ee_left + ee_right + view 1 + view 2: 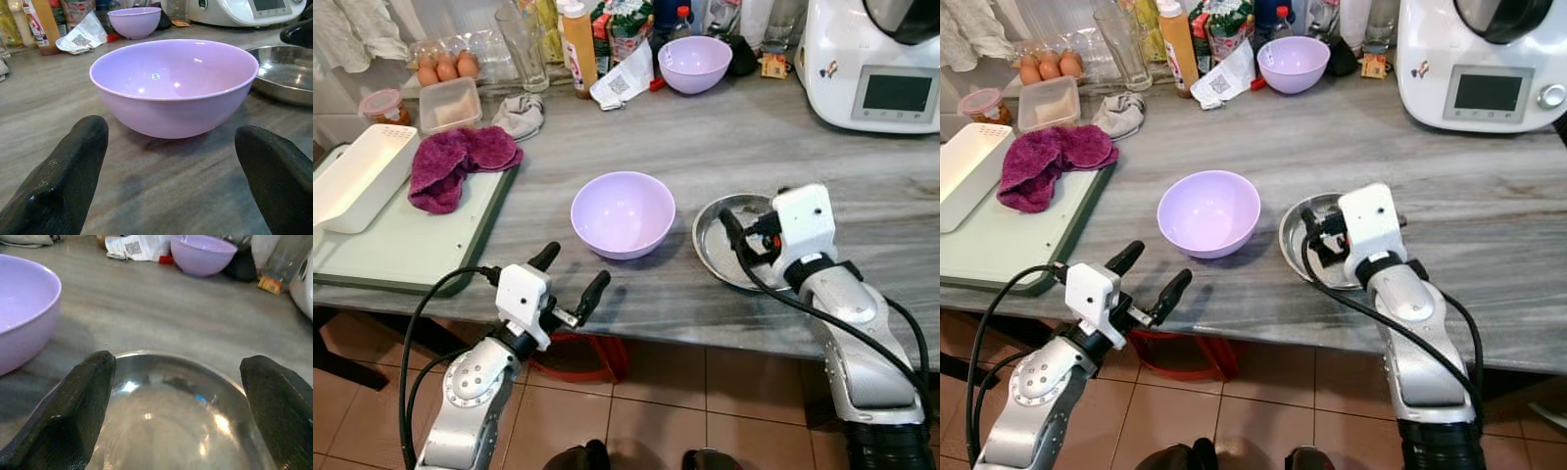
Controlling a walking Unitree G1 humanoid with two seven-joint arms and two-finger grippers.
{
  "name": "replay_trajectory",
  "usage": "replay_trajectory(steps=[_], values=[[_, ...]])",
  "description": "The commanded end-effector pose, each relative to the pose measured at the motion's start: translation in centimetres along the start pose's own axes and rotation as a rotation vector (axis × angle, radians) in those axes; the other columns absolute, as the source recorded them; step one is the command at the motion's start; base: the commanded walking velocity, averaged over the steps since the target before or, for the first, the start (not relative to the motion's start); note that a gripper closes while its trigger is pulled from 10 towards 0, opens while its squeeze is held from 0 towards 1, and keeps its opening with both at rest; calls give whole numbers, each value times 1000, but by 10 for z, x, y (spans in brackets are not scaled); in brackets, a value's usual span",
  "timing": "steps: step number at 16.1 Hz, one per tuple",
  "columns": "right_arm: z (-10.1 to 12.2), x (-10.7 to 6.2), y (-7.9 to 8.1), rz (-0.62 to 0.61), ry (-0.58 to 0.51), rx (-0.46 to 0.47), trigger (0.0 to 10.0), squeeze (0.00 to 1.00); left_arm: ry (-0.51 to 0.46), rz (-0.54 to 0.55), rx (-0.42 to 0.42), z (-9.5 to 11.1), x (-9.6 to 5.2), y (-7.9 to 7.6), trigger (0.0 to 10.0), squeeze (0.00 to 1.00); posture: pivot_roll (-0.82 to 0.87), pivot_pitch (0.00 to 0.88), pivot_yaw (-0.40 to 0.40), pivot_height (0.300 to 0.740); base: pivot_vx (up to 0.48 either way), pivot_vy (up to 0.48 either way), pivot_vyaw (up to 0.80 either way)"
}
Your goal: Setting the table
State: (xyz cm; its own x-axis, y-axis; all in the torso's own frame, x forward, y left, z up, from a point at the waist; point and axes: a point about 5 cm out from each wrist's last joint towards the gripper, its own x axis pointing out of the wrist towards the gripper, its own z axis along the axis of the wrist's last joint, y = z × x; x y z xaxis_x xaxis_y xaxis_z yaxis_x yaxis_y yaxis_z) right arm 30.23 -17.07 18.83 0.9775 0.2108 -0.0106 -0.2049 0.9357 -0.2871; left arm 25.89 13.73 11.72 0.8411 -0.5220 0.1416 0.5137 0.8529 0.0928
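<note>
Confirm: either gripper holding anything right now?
Nothing held. Left gripper open before the lilac bowl; right gripper open over the steel plate.

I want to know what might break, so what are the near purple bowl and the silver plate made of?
The bowl looks like plastic: opaque lilac, smooth, with soft glossy highlights and a thin rim. The plate looks like stainless steel: silvery, mirror-like, reflecting the surroundings. Neither seems fragile, though looks alone can't confirm it.

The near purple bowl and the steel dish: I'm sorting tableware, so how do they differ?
The near purple bowl is deep, glossy lilac; the steel dish is shallow, shiny metal. The right gripper hangs open over the dish; the left gripper, open, faces the bowl from the counter's edge. Both are upright and empty.
</note>
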Motion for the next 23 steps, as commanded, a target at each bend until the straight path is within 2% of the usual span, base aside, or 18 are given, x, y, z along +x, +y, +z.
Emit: replay_trajectory(steps=[1, 4, 5, 8, 10, 13, 14, 17, 18, 21, 23], values=[[-6, -3, -1, -1, 43, 42, 10000, 949, 13, 1, 7, -2, -5, 1, 10000, 0, -162, 190, 100, 740, 0, 0, 0], [-19, -5, 1, 29, 173, 103, 10000, 733, 13, 6, -3, -4, -5, -2, 10000, 0, -160, 187, 89, 740, 0, 0, 0], [-19, -5, 1, 29, 173, 103, 10000, 733, 13, 6, -3, -4, -5, -2, 10000, 0, -160, 187, 89, 740, 0, 0, 0], [-31, -9, 7, 61, 256, 141, 10000, 463, 14, 6, -9, -5, -3, -3, 10000, 0, -161, 183, 90, 740, 0, 0, 0], [-32, -9, 8, 74, 276, 187, 10000, 431, 15, 3, -8, -5, -2, -3, 10000, 0, -164, 182, 95, 740, 0, 0, 0], [-32, -7, 10, 91, 288, 216, 10000, 412, 16, -1, -5, -5, 0, -2, 10000, 0, -166, 179, 94, 740, 0, 0, 0], [-32, -5, 12, 107, 287, 233, 10000, 365, 16, 0, -4, -5, 1, -2, 10000, 0, -166, 176, 93, 740, 0, 0, 0], [-29, 0, 18, 142, 283, 257, 10000, 333, 18, 0, -3, -5, 1, -2, 10000, 0, -163, 173, 90, 740, 0, 0, 0], [-28, 3, 22, 157, 278, 248, 10000, 282, 20, 1, -2, -5, 1, -3, 10000, 0, -162, 171, 88, 740, 0, 0, 0], [-26, 9, 26, 174, 272, 272, 10000, 263, 23, 6, 0, -6, 1, -2, 10000, 0, -158, 170, 83, 740, 0, 0, 0], [-25, 12, 28, 181, 265, 253, 10000, 263, 26, 9, -1, -7, 1, -2, 10000, 0, -158, 172, 82, 740, 0, 0, 0]])
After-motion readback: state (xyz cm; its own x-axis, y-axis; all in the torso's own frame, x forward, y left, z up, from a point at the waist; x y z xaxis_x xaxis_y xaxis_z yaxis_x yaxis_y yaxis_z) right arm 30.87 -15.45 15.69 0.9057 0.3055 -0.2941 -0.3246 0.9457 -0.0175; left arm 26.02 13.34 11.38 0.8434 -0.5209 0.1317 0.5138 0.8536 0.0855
